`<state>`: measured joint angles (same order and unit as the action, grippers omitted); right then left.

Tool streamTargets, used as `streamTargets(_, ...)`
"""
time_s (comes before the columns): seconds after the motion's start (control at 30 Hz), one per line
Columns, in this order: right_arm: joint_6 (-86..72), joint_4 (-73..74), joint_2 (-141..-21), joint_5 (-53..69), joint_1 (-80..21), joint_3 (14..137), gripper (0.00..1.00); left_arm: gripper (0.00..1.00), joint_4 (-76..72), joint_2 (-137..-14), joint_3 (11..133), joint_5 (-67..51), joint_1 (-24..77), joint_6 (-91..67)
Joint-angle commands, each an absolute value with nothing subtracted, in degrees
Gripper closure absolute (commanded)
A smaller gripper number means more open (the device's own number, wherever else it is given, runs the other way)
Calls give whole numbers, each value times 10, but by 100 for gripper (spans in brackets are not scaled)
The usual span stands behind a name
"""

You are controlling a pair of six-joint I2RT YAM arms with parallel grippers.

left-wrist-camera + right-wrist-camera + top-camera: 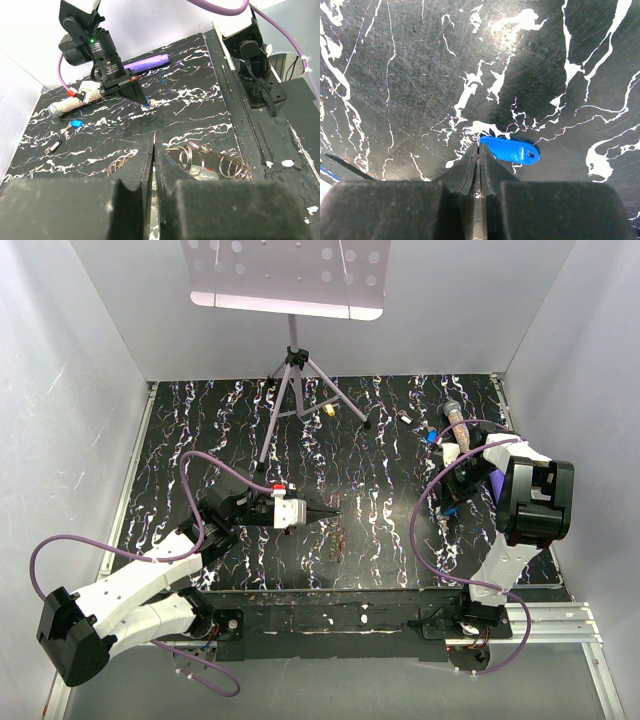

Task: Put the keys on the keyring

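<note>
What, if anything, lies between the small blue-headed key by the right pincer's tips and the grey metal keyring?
Nothing visible: only bare black marbled tabletop separates the small blue-headed key from the grey metal keyring, which is held in the shut left pincer.

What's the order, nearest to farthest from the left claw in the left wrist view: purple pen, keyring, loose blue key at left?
1. keyring, held in the claw's tips.
2. loose blue key, farther out, left.
3. purple pen, far back, centre.
</note>
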<state>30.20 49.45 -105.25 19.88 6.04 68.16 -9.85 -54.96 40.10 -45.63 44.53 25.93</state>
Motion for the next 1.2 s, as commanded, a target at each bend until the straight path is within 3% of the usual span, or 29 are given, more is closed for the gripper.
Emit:
streamTargets(0.0,304,504,-1049,208,64,704,87,100,-105,-541,410,-459,447,265)
streamTargets(0.27,305,501,-1052,207,65,703,86,100,-105,-541,409,-459,447,265)
streamTargets(0.6,305,503,-1056,208,64,700,93,100,-105,-543,408,-460,447,265)
streamTargets(1.17,302,502,-1061,213,65,703,88,100,-105,-542,408,-459,447,265)
